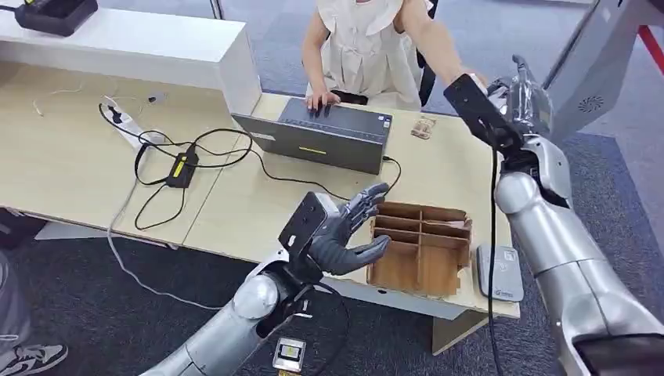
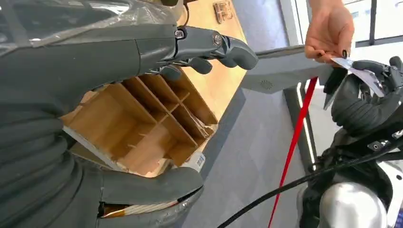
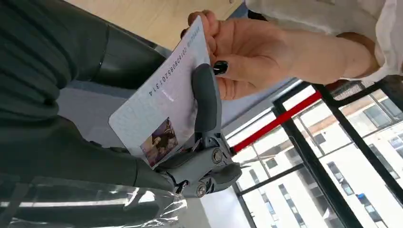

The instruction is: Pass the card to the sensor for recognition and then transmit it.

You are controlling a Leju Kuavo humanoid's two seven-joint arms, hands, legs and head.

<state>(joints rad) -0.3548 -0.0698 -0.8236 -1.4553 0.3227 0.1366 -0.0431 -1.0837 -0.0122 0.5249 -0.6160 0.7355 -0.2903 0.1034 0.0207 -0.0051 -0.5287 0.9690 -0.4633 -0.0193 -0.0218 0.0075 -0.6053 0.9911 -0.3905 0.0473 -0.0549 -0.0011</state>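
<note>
The card (image 3: pixel 159 111) is showing as a pale, thin rectangle with a small colour picture near one end and a line of printed digits running along one long edge; the digits are turned and too small to be read with certainty. The right hand (image 3: pixel 190 142) is holding it high beyond the far right corner of the desk (image 1: pixel 235 211), with a grey finger pressing across its face. A person's hand (image 3: pixel 247 54) with dark nails is gripping the card's other end at the same moment. The left hand (image 1: pixel 344 235) is hovering wide, holding nothing, just beside the wooden divider box (image 1: pixel 423 247) that is sitting at the desk's near edge. A flat grey sensor pad (image 1: pixel 501 274) is lying at the near right corner, just beside the box; its markings are too small to read. A dark laptop (image 1: pixel 321 137) with a yellow strip is standing near the far edge, and black cables (image 1: pixel 180 160) are trailing across the left part of the desk.
</note>
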